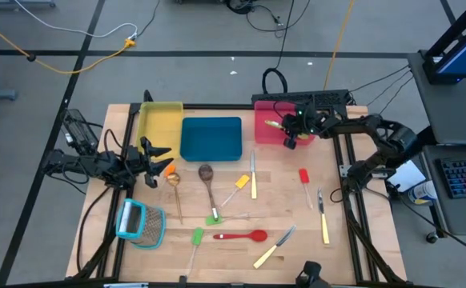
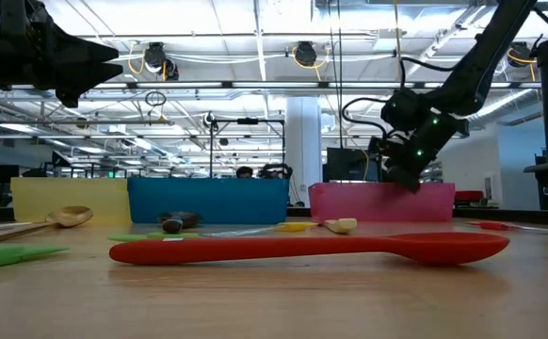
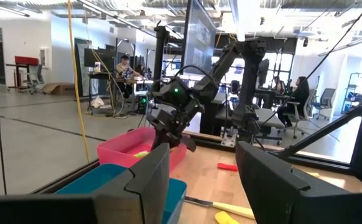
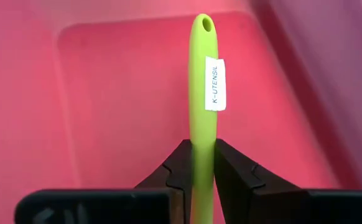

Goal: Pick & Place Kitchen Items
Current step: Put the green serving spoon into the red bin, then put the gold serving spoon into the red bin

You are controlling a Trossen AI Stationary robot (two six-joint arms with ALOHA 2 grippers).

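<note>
My right gripper (image 1: 287,132) is over the pink-red tray (image 1: 263,136) at the table's far right, shut on a yellow-green utensil (image 4: 204,93). The low view shows this gripper (image 2: 408,177) just above the tray's rim. My left gripper (image 1: 161,162) is open and empty, raised above the table's left side near the yellow tray (image 1: 159,120); its fingers (image 3: 150,180) stand wide apart. Other utensils lie flat on the table: a red spoon (image 1: 241,236), a wooden spoon (image 1: 175,188), cream-handled knives (image 1: 254,176) and small spatulas (image 1: 304,178). My right gripper pinches the yellow-green utensil's slim handle (image 4: 203,152) between its two fingers. The handle runs out past the fingertips, and its free end with the hole (image 4: 204,23) and a white label points away over the tray's floor. The fingers hide the utensil's other end.
A blue tray (image 1: 210,138) stands between the yellow and pink-red trays at the far edge. A light-blue-framed grater (image 1: 141,224) lies at the near left. Cables and a dark box (image 1: 313,100) sit behind the pink-red tray. People sit in the room beyond.
</note>
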